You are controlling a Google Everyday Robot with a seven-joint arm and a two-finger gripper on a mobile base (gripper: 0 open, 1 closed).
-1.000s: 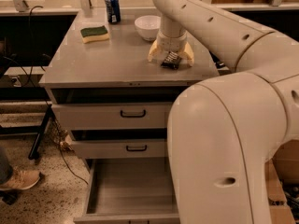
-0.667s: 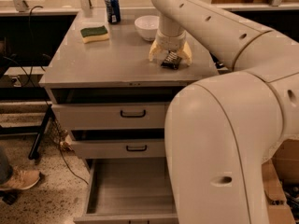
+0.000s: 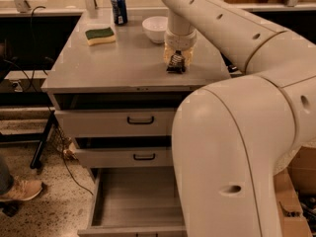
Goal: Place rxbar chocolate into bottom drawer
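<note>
The rxbar chocolate [image 3: 176,66], a small dark-wrapped bar, is at the right side of the grey cabinet top [image 3: 123,63]. My gripper [image 3: 177,59] comes down on it from above, its pale fingers closed on the bar, which stands on end at or just above the surface. The bottom drawer [image 3: 133,196] is pulled out below, showing a wide plain grey interior with nothing in it. My large white arm covers the drawer's right part.
A green-and-yellow sponge [image 3: 100,35], a dark blue can [image 3: 118,8] and a white bowl [image 3: 155,28] sit at the back of the top. Two upper drawers with black handles [image 3: 140,120] are slightly open. A person's shoe [image 3: 19,189] is on the floor at left.
The gripper's fingers have drawn together around the bar; earlier they stood spread wide on either side of it. The arm has shifted slightly.
</note>
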